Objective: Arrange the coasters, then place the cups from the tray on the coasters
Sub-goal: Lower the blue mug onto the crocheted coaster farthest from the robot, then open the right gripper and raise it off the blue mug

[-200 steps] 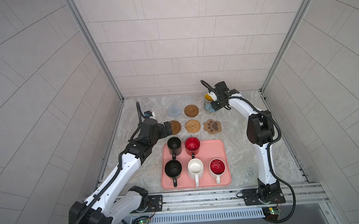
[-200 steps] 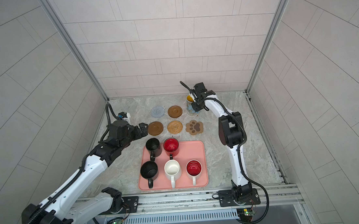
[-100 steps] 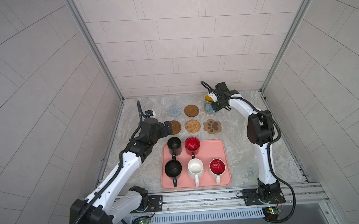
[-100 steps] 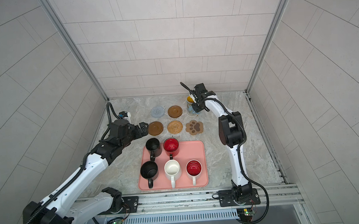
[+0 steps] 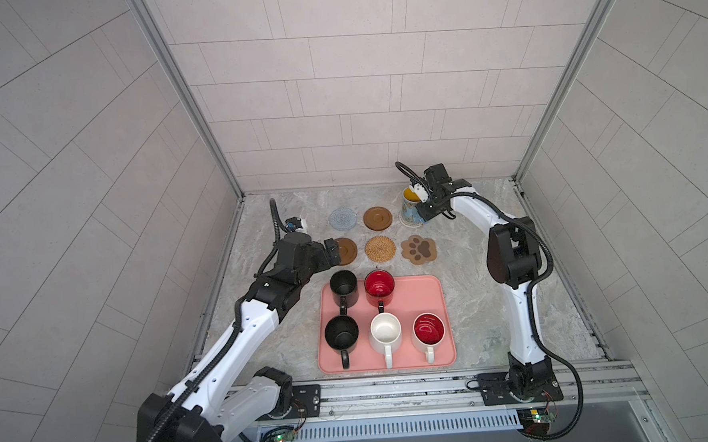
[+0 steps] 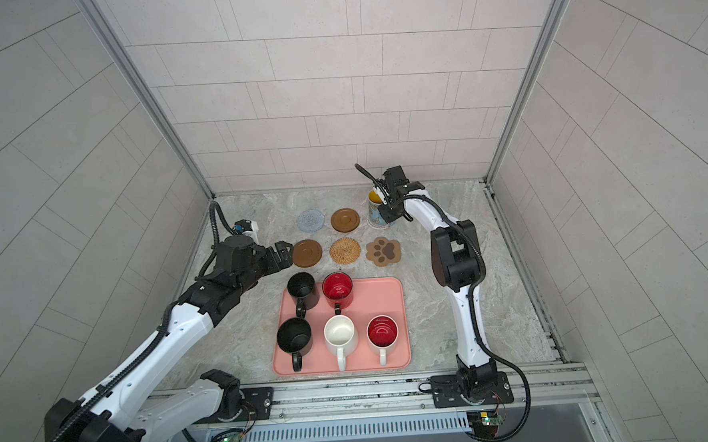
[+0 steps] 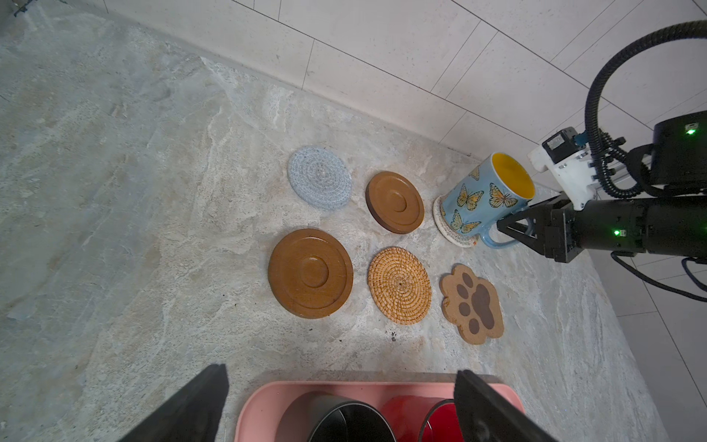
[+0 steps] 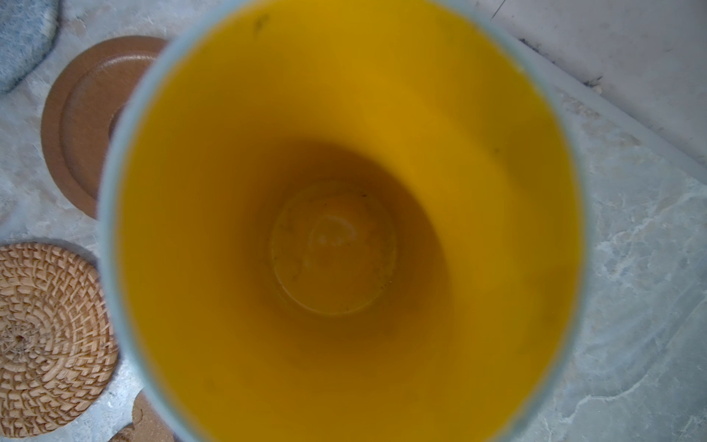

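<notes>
Top views, blue mug: at the back right of the coaster grid, off the tray.
Top views, room: back wall close behind, brown disc just beside, open tabletop to the right.
Left wrist, right gripper: clamped on the mug's handle; the mug sits on the whitish coaster.
Left wrist, handling: glazed ceramic, judged heavy, rigid, slippery and chippable; the handle is the hold.
Left wrist, left gripper: jaws wide apart, empty.
Right wrist, mug: its yellow interior fills the view.

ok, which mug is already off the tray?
The light-blue butterfly mug with the yellow inside: it sits on the whitish woven coaster, right gripper shut on its handle. The rest are on the pink tray.
</notes>
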`<state>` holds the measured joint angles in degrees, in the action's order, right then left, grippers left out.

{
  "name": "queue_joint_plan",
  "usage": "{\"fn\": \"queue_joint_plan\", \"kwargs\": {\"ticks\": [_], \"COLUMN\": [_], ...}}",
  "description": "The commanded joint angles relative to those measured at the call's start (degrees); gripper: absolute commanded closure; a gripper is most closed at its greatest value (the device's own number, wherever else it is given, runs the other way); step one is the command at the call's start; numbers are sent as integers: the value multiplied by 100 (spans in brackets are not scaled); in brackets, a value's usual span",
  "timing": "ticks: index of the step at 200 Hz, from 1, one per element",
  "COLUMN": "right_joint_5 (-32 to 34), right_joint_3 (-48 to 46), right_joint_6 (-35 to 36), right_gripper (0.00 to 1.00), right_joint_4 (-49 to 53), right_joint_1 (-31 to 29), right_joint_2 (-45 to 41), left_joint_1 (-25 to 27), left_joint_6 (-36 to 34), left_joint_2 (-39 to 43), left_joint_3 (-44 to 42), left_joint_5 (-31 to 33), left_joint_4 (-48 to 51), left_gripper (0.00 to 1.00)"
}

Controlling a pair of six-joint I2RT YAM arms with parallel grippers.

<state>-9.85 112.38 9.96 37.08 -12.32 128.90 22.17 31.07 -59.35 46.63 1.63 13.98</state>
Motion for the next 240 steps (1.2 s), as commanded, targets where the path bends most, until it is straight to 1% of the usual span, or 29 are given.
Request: {"fn": "queue_joint_plan", "kwargs": {"ticks": [1,81,110,140,159,190,240], "right_joint_5": [117,246,342,289,140,83,4], "right_joint_3": [-91,-325,-357,-423,-591,-803,-1275], "right_joint_6": [102,-5,-62,-65,-75,-132,-243], "right_gripper": [78,67,65,64,62,60,57], "right_joint_4": [-141,-157,-125,-56,-92,-24,98], "right_joint_1": [52,60,58,62,63,63,-13], "right_joint_2": [-223,-517,-624,-757,-932,-1221,-1966], "left_joint_1": [24,24,24,25,24,24,24], "left_joint_6": [46,122,119,101,101,85,68], "left_joint_2": [158,475,556,600,646,776,1040], "left_joint_3": [-17,-189,-242,-253,-271,-317,-351], "left_joint_5": [61,102,118,105,101,93,88], "left_joint_4": [-1,62,61,70,71,70,162], "left_gripper": [0,0,0,0,0,0,0]}}
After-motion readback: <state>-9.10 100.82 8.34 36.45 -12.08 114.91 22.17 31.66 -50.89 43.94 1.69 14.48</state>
